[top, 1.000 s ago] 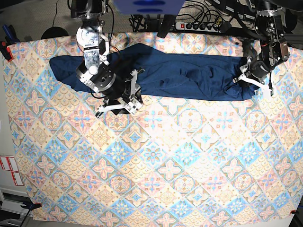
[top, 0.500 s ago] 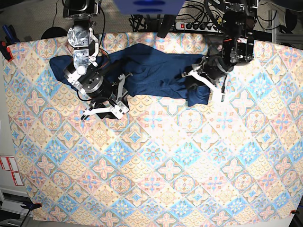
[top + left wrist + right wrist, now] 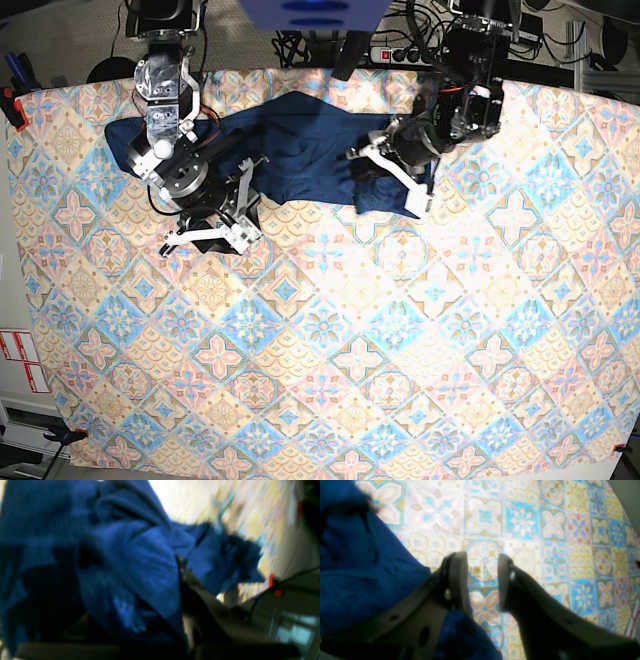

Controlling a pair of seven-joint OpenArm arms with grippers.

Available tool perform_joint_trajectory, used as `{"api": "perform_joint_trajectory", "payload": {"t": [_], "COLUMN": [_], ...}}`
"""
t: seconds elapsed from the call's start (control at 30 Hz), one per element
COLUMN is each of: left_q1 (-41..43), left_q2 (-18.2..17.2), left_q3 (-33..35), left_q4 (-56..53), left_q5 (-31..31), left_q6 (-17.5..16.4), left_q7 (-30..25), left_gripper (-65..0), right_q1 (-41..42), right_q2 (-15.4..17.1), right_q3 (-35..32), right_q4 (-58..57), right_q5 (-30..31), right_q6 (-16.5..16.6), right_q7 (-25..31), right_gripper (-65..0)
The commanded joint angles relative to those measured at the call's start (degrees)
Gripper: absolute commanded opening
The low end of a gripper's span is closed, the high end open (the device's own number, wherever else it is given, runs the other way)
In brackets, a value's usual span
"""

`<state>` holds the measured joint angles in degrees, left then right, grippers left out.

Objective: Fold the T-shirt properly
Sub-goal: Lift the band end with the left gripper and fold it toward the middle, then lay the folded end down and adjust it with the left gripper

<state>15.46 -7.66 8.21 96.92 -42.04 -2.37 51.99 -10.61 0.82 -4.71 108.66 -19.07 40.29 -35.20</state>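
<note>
The navy T-shirt (image 3: 300,150) lies bunched along the far side of the tablecloth. Its right end is folded over toward the middle. My left gripper (image 3: 385,175) is shut on that end and holds it just above the shirt's middle. In the blurred left wrist view the fabric (image 3: 130,562) drapes over the gripper (image 3: 187,585). My right gripper (image 3: 205,238) is open and empty over bare tablecloth, just in front of the shirt's left part. In the right wrist view the gripper (image 3: 480,577) has its jaws apart, with the shirt (image 3: 357,567) to their left.
The pastel tile-patterned tablecloth (image 3: 330,340) covers the whole table. A power strip and cables (image 3: 425,55) lie beyond the far edge. A red clamp (image 3: 10,100) holds the far left corner.
My left gripper has carried the shirt's right end from the far right toward the middle, shortening the shirt. My right arm has drifted a little to the left, still open.
</note>
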Motion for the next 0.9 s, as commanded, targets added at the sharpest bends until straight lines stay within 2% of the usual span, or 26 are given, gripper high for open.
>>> {"api": "perform_joint_trajectory", "payload": {"t": [0.0,0.17,0.37,0.47,0.63,0.73,0.87], "left_q1": [-0.56,-0.65,-0.65,-0.56,-0.56,-0.56,-0.65], "left_q2": [0.06,0.06,0.06,-0.03,-0.3,-1.61,-3.81], "left_q3": [1.33,4.58,4.41,4.23,4.23,4.67,8.54], "left_q4": [0.09,0.0,0.35,1.14,1.67,1.84,2.37], "left_q5": [-1.34,-0.99,-0.99,-0.99,-0.9,-1.17,-0.82], "left_q6": [-0.66,-0.66,-0.66,-0.66,-0.66,-0.66,-0.75], "left_q7": [-0.87,-1.13,-1.22,-1.31,-4.12,-5.26,-5.44], "left_gripper": [-62.6,-51.9,-28.6,-21.7,-19.9,-20.2,-20.3], "right_q1": [0.63,0.63,0.63,0.63,0.63,0.63,0.63], "right_q2": [0.02,0.02,0.02,0.02,0.02,0.02,0.02], "right_q3": [0.09,0.09,0.09,0.09,0.09,0.09,0.09], "right_q4": [1.27,1.27,1.27,1.27,1.27,1.27,1.27], "right_q5": [0.83,0.83,0.83,0.83,0.83,0.83,0.83], "right_q6": [-0.29,-0.29,-0.29,-0.29,-0.29,-0.29,-0.29], "right_q7": [1.4,1.4,1.49,1.49,1.49,1.49,1.49], "right_gripper": [-45.8,-45.8,-45.8,-45.8,-45.8,-45.8,-45.8]}}
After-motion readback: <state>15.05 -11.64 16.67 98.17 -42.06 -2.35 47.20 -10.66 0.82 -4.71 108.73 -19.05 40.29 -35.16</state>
